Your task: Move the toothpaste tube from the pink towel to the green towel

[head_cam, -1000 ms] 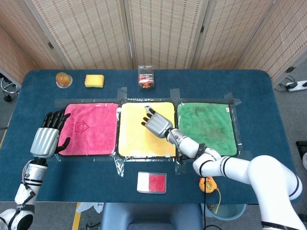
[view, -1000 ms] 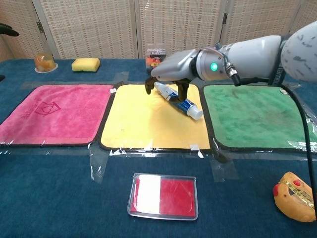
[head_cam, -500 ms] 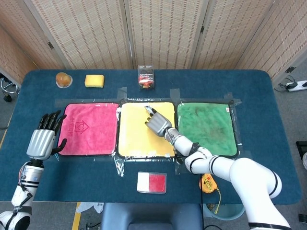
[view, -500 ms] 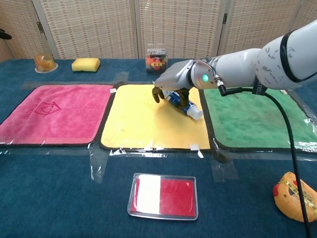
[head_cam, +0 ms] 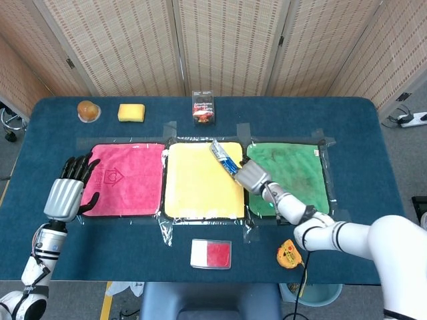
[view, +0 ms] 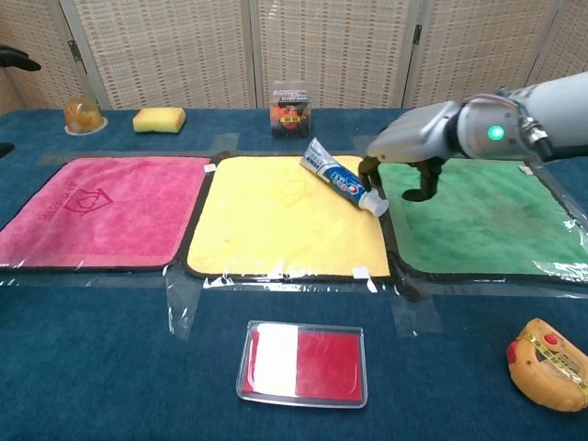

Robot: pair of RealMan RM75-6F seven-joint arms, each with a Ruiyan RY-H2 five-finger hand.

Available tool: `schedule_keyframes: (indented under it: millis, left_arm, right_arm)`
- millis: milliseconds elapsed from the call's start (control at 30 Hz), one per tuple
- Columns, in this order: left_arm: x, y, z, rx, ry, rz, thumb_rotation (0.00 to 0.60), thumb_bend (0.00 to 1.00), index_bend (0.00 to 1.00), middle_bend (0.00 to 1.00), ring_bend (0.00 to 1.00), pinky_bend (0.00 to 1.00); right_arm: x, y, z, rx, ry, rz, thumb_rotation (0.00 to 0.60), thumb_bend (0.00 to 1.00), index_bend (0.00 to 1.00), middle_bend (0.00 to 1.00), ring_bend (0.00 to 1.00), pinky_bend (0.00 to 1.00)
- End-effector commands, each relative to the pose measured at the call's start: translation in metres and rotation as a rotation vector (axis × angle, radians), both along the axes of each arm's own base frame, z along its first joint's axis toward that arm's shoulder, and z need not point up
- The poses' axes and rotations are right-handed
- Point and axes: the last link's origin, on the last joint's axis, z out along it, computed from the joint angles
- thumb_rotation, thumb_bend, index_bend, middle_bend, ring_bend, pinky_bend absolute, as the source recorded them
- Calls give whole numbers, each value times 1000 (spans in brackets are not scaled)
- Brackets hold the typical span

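dark blue cloth-covered table (head_cam: 373,133) before woven rattan screen panels (head_cam: 227,47); white and blue toothpaste tube (view: 342,178) with its cap end beside right hand (view: 404,152), lying aslant on yellow towel (view: 285,216) beside green towel (view: 478,216); pink towel (view: 101,211) bare; left hand (head_cam: 67,190) spread, holding nothing.

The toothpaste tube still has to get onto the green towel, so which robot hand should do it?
The right robot hand, probably. It is already beside the toothpaste tube's cap end, right at the green towel. The left robot hand hangs open far off, beside the pink towel.
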Motion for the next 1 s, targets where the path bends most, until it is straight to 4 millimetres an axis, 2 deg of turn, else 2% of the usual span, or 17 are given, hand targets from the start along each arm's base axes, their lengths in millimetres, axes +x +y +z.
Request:
schedule_keyframes:
  millis: [33,133,200,367,667,1000]
  left_arm:
    - [1,0,0,0,0,-2,600,428,111,51,24,9]
    - [2,0,0,2,0,-5,600,428,110,51,24,9]
    - [2,0,0,3,0,-5,600,429,110,51,24,9]
    - [3,-1,0,3,0,-5,600,428,109,51,24,9]
    - [-5,-6,5,15,-1,20,600,429,109,51,24,9]
    - [-13,-10,6,15,0,46,600,429,109,51,22,9]
  right_arm:
    - [-27,11,21,-25,14,-49,600,510,255,295,156,61]
    - [-33,15,35,-47,-5,-61,600,511,255,298,164,61]
    - [-29,15,43,-69,-48,-63,600,511,256,298,166,61]
    - [-5,5,43,-87,-151,-39,600,511,256,256,166,61]
    - [38,-23,2,-41,-178,-11,600,500,179,141,128,0]
    - [60,-41,-40,-10,-136,-5,600,494,184,160,102,0]
